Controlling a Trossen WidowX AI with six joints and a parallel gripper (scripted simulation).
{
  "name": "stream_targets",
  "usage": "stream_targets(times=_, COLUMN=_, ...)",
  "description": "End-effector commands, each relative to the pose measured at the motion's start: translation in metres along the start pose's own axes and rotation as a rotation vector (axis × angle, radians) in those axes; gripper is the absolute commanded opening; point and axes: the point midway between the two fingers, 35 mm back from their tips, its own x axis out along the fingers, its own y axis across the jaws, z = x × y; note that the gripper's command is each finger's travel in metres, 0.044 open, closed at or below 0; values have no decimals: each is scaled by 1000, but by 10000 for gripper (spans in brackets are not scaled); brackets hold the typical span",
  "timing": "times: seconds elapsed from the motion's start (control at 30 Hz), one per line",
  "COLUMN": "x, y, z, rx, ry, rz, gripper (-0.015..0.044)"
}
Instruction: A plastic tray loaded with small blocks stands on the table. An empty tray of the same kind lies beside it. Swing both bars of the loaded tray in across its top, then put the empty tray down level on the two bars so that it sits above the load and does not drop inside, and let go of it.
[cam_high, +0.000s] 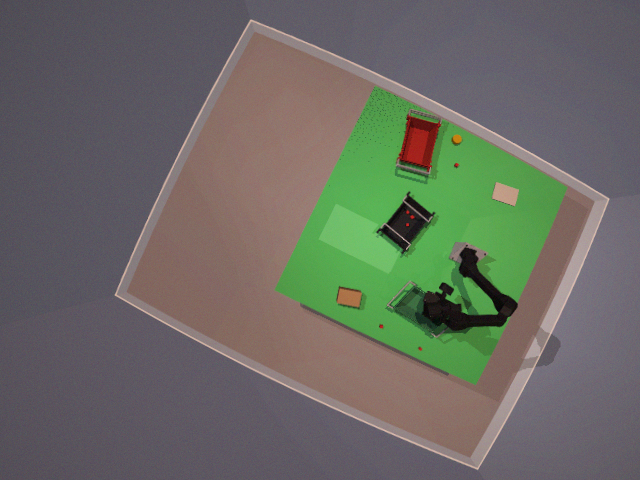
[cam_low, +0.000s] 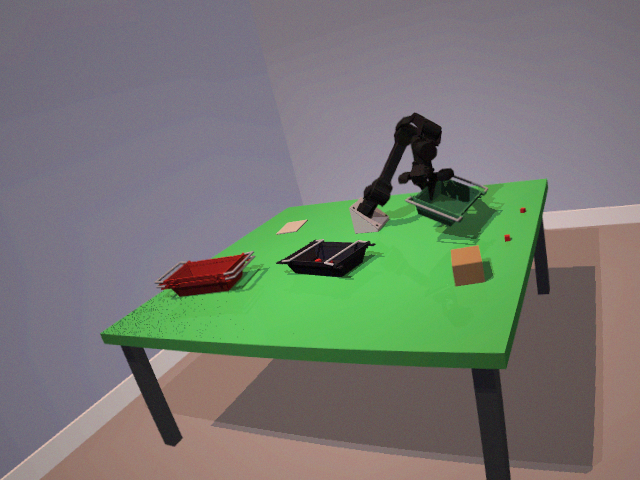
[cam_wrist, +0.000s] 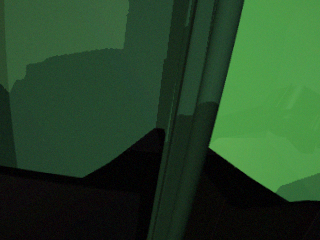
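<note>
The black loaded tray (cam_high: 398, 221) (cam_low: 315, 268) stands on the table with small red blocks (cam_high: 407, 224) (cam_low: 317, 260) inside. Both its wire bars, one (cam_high: 417, 209) (cam_low: 347, 252) and the other (cam_high: 396, 235) (cam_low: 306, 250), lie across its top. My gripper (cam_low: 432, 196) (cam_wrist: 168, 140) is shut on a long side wall of the empty green see-through tray (cam_high: 410, 304) (cam_low: 454, 204) (cam_wrist: 207, 65). That tray hangs tilted above the table, its shadow apart from it, with its bars out over its ends. In the top view the arm hides my fingertips.
A red tray (cam_high: 419, 144) (cam_low: 201, 290) stands beyond the black one. An orange box (cam_high: 349, 297) (cam_low: 467, 266), an orange disc (cam_high: 456, 138), a pale flat piece (cam_high: 505, 193) (cam_low: 292, 226) and loose red blocks (cam_high: 381, 326) (cam_low: 507, 238) lie around. The arm's base stands between the pale piece and green tray.
</note>
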Motion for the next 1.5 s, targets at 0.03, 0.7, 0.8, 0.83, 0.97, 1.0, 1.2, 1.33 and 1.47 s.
stream_targets(times=0.03, x=-7, y=10, z=1, rx=-1, ry=-7, rz=9, gripper=0)
stream_targets(times=0.7, x=-7, y=10, z=1, rx=-1, ry=-7, rz=9, gripper=0)
stream_targets(times=0.8, x=-7, y=10, z=1, rx=-1, ry=-7, rz=9, gripper=0)
stream_targets(times=0.83, x=-7, y=10, z=2, rx=1, ry=-8, rz=8, gripper=0)
stream_targets(times=0.97, x=-6, y=9, z=14, rx=53, ry=-17, rz=-4, gripper=0)
stream_targets(times=1.0, x=-6, y=9, z=18, rx=69, ry=-19, rz=-7, gripper=0)
stream_targets(times=1.2, x=-6, y=5, z=40, rx=164, ry=-34, rz=-27, gripper=0)
stream_targets(times=1.33, x=-7, y=1, z=55, rx=227, ry=-44, rz=-38, gripper=0)
stream_targets(times=1.47, x=-8, y=-3, z=70, rx=291, ry=-52, rz=-48, gripper=0)
